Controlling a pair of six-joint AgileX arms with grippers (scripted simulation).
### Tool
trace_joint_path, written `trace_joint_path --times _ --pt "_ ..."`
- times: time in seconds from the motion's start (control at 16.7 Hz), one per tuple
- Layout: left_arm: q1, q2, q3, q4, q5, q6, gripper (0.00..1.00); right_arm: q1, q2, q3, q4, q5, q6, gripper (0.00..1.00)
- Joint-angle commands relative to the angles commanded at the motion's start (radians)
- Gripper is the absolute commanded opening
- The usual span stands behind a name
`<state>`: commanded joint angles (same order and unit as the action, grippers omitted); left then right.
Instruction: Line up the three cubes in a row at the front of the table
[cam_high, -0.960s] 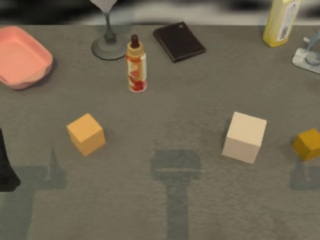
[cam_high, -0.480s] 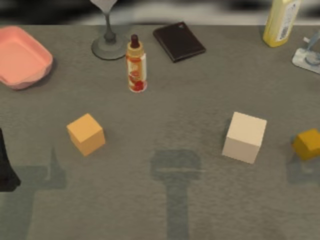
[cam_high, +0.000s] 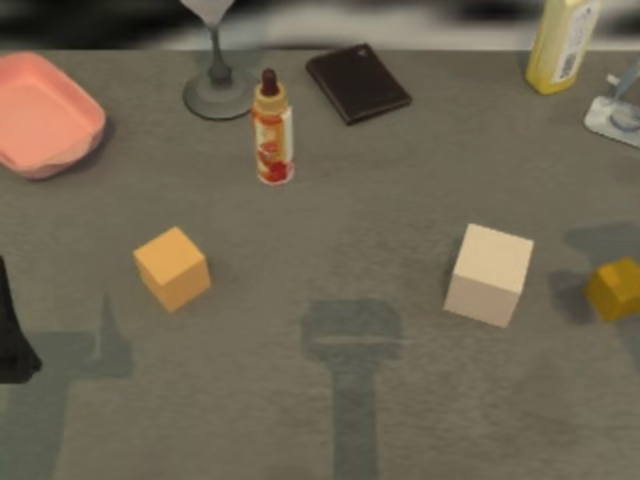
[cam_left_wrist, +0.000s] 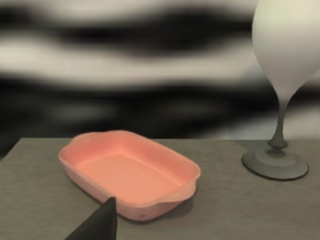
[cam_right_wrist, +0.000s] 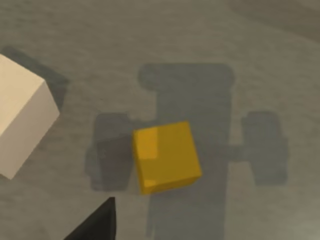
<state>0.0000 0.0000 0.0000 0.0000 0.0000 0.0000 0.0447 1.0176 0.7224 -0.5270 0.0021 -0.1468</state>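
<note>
Mustard cube (cam_right_wrist: 165, 156) on table (cam_high: 330, 220), beside cream cube (cam_high: 489, 274)

Mustard cube (cam_high: 614, 288) cut by right edge; cream cube (cam_right_wrist: 22, 117) cropped in right wrist view

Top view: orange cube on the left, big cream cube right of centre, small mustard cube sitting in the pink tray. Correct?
Not quite. The small mustard cube is not in the pink tray; it sits on the bare table at the right edge, beside the cream cube. The top view shows this. The orange cube and the cream cube are placed as you say.
</note>
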Motion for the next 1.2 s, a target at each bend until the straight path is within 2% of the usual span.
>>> trace_joint_path --times 0.3,0.6,0.84,1.2 --pt "0.000 0.000 0.000 0.000 0.000 0.000 1.00 0.023 0.466 0.325 -0.250 -0.001 -0.069 1.00" --pt "0.000 0.000 0.000 0.000 0.000 0.000 1.00 0.039 0.812 0.576 -0.424 -0.001 -0.119 1.00" --pt "0.000 0.000 0.000 0.000 0.000 0.000 1.00 0.045 0.934 0.677 -0.487 -0.001 -0.138 1.00" --pt "0.000 0.000 0.000 0.000 0.000 0.000 1.00 0.040 0.940 0.678 -0.485 -0.001 -0.139 1.00"
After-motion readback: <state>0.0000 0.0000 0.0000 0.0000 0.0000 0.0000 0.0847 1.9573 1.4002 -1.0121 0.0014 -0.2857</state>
